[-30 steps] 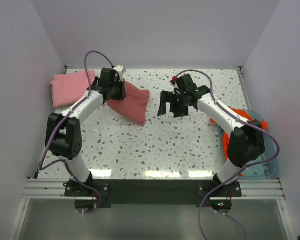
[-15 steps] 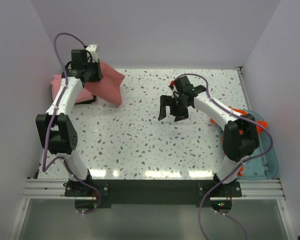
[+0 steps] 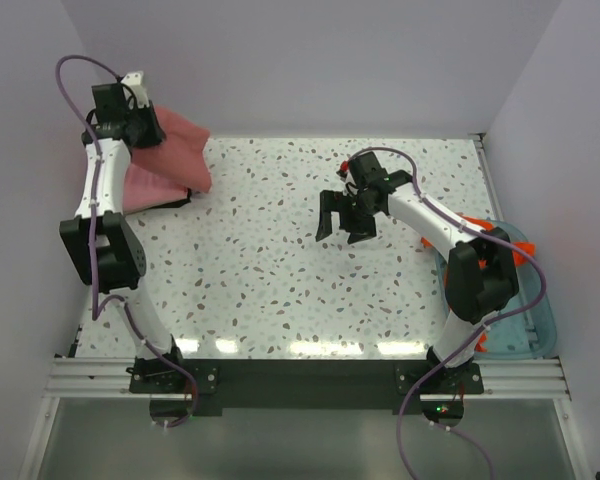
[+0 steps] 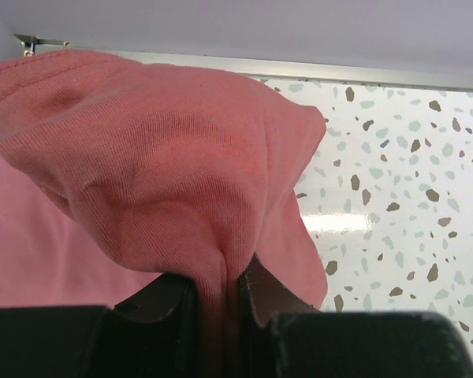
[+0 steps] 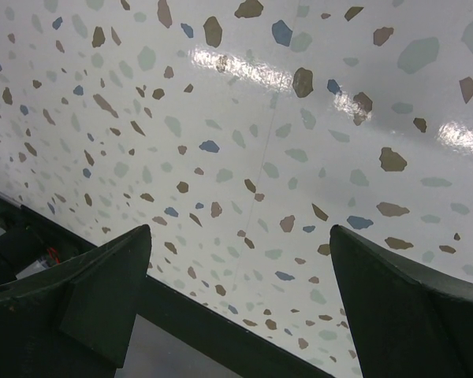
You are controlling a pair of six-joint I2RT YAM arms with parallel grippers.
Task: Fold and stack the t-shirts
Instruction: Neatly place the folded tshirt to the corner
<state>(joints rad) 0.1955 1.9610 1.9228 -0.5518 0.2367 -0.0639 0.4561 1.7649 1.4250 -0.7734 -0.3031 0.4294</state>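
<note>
While the left pincer [image 4: 221,303] is pinching a bunched ridge of the red shirt [image 4: 165,173] between its pressed-together fingers, I am holding that shirt up at the upper left of the top view, clear of the table [image 3: 280,280]. The cloth is hanging from the grip as a loose pouch. The pink shirt [image 3: 150,188] is lying just under and beside it, against the left wall.

I am reading this as the stacking step: the red shirt is going onto the pink one. To do it well, I am planning to bring the wrist down slowly so the hanging lower edge is touching the pink shirt first. Then I am drawing the pincer across so the rest is laying itself out flat rather than dropping in a heap. I am also watching that the fingers are not catching the pink cloth underneath. I am planning to let go only once the red shirt is resting with its edges lining up.

The right pincer [image 3: 346,222] is hovering spread wide and empty over the middle of the table, touching nothing. The orange shirt [image 3: 472,222] is sitting partly hidden behind the right arm at the right edge, in the tray [image 3: 545,310], not yet folded as far as I am judging.
</note>
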